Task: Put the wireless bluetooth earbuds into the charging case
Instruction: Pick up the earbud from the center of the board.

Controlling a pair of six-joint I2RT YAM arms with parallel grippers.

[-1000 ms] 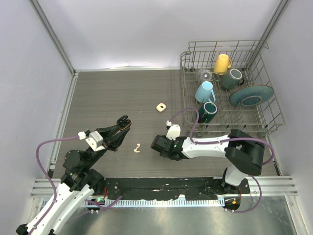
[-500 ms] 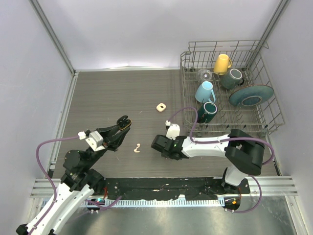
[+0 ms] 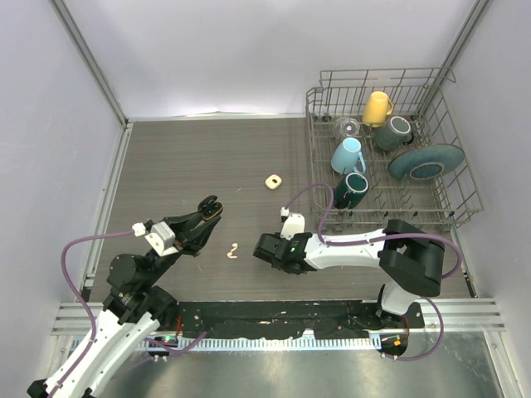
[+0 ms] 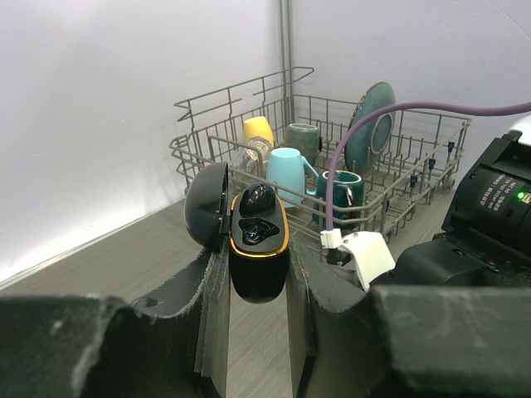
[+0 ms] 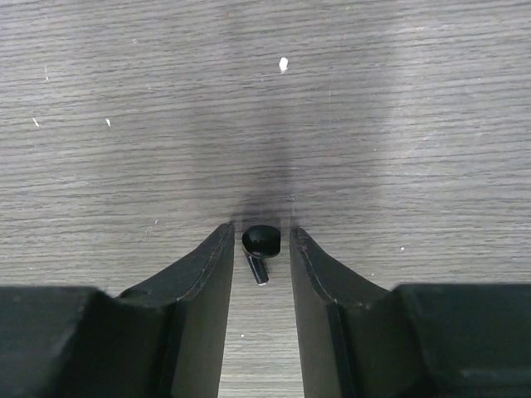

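Observation:
My left gripper (image 3: 209, 207) is raised over the table's left half and shut on a black charging case (image 4: 259, 249) with a gold rim. The case's lid (image 4: 206, 206) is open. One black earbud (image 4: 258, 198) sits in its upper slot and the lower slot looks empty. My right gripper (image 3: 260, 248) is low on the table, its jaws narrowly open either side of a black earbud (image 5: 262, 239) that lies on the wood with small gaps to each finger. Two cream-white earbuds lie on the table just left of the right gripper.
A small cream ring-shaped object (image 3: 273, 180) lies mid-table. A wire dish rack (image 3: 465, 195) at the back right holds mugs, a glass and a teal plate. Purple cables loop from both arms. Walls close in the left and right sides.
My right gripper has slid a little to the left and toward the near edge. The left arm and the case have not moved.

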